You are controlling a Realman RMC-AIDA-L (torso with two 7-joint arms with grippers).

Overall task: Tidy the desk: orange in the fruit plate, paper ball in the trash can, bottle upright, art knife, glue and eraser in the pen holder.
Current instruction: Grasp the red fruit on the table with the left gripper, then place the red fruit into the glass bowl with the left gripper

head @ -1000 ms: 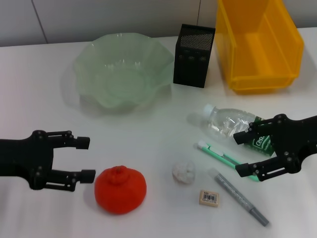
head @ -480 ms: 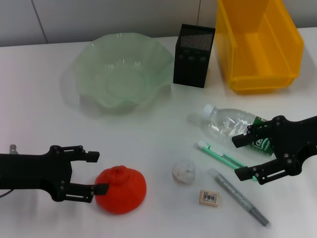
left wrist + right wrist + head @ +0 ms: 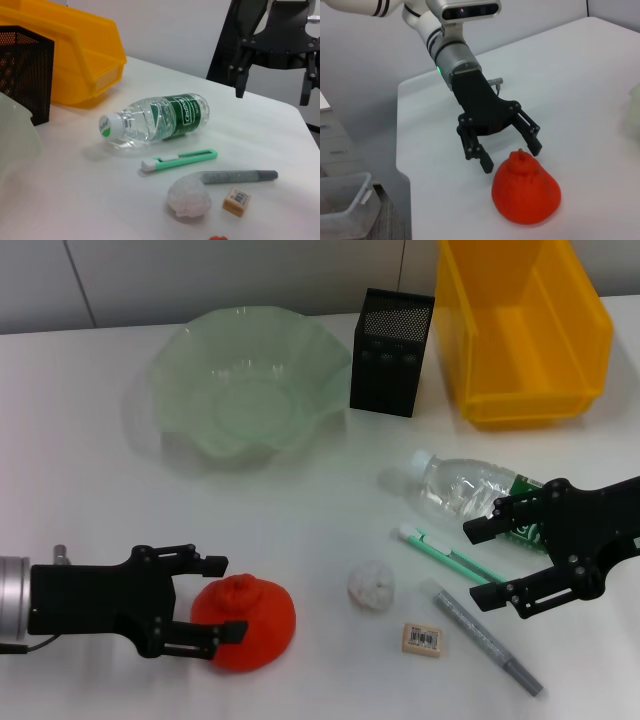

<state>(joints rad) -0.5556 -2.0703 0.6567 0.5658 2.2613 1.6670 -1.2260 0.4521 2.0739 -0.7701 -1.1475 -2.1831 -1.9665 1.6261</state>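
Bright, even overhead light; soft shadows pool beneath the fruit plate (image 3: 250, 380), faint glare on the bottle (image 3: 470, 490).

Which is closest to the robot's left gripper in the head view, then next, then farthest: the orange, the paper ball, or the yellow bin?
From the left gripper:
1. Orange, just beyond its open fingers.
2. Paper ball, farther toward the robot's right.
3. Yellow bin, far corner on the right.

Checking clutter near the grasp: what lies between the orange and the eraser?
In the head view, only the paper ball lies between the orange and eraser, slightly farther back.
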